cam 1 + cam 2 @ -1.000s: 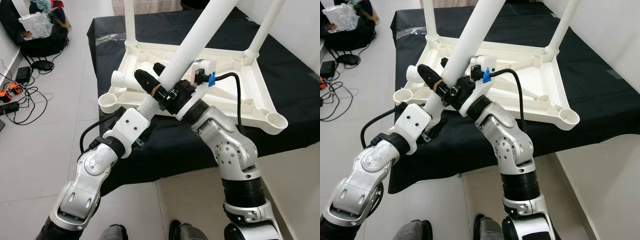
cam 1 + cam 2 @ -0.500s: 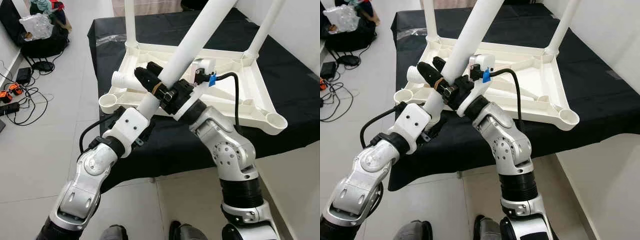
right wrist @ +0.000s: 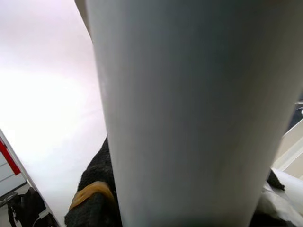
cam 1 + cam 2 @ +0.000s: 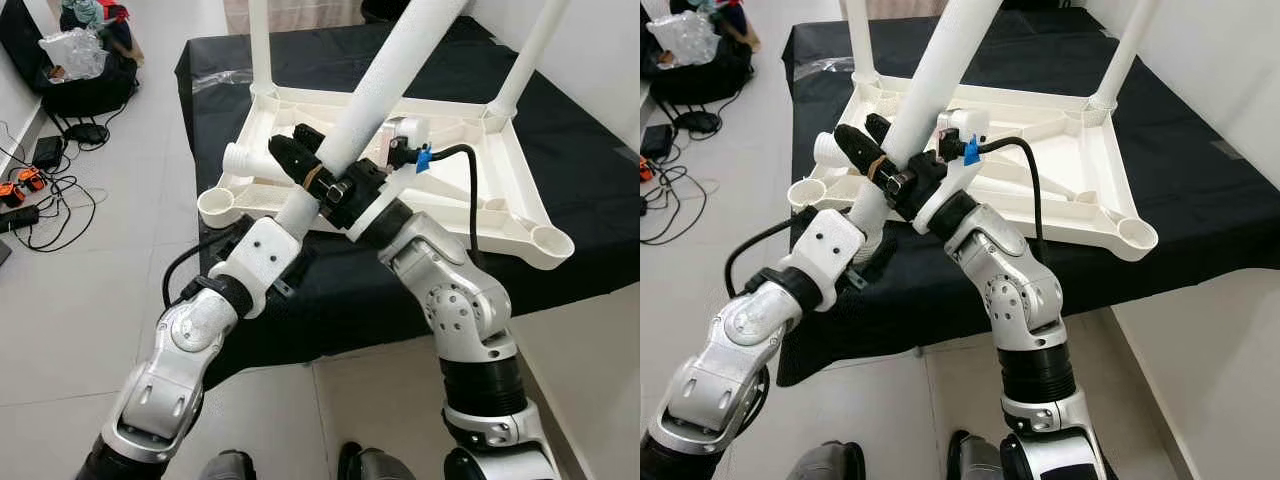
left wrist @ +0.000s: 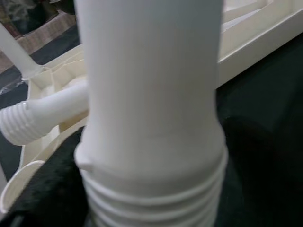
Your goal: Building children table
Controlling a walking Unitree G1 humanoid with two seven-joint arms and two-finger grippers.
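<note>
Grippers both at one white table leg (image 4: 375, 85), only the right one clamped, crossed at its lower part. Left gripper (image 4: 300, 165) comes up from below-left, black fingers (image 4: 287, 155) open around the tube just above the threaded end. Right gripper (image 4: 345, 188) closes on it from the other side, a bit higher; blue tab + black cable run back along that wrist. Left wrist view: thread rings (image 5: 151, 198) of the held leg close up, smooth wall above.

Leg is tilted, top leaning away to the robot's right, threaded end down over the near-left of the upturned tabletop (image 4: 500, 215). Tabletop lies underside up on black cloth (image 4: 590, 150) over a bench. Two legs already stand upright in the far corners: far-left leg (image 4: 259, 45), far-right leg (image 4: 530, 55). Near-left socket (image 4: 216, 205) open, near-right socket (image 4: 552, 240) open. One more leg (image 4: 255, 162) lies flat by the near-left corner, threaded end outward.

Handling, my read: hollow moulded plastic, so light + stiff, won't flex. Smooth glossy wall = slippery for twisting; long tube means top-heavy leverage if held low only. Best hold looks like where the grippers are now, low near the threads, two grips opposed, so the end can be steered into a socket. Threads prob. cross easily if the leg goes in tilted; wants squaring up to vertical first.

Floor clutter at left: bags (image 4: 75, 60), cables (image 4: 30, 190).
</note>
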